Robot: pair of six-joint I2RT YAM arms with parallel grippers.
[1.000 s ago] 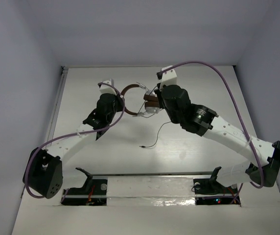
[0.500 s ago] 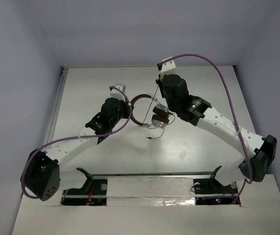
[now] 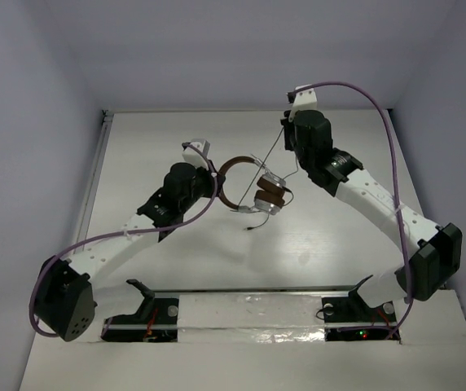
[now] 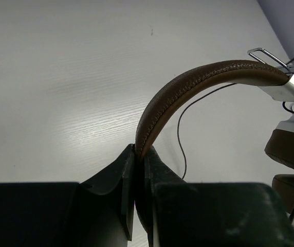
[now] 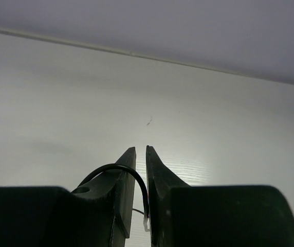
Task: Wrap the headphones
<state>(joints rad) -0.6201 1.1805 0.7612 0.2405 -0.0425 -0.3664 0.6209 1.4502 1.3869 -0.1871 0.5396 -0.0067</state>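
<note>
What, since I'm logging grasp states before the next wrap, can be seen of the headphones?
The headphones are a small over-ear pair with a brown, stitched, leather-like headband, brown ear pads, silver metal cups and a thin dark cord. The left end effector pinches the headband, which arches away from it, and the cups hang together at the far end. The right end effector pinches the cord, which runs straight from one end of the headband. The cord's loose end dangles below.

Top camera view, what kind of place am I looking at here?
Likely a robot lab test cell, not a home: a white table boxed in by plain walls, a left arm and a right arm bolted at its near edge, and headphones held between them.
</note>
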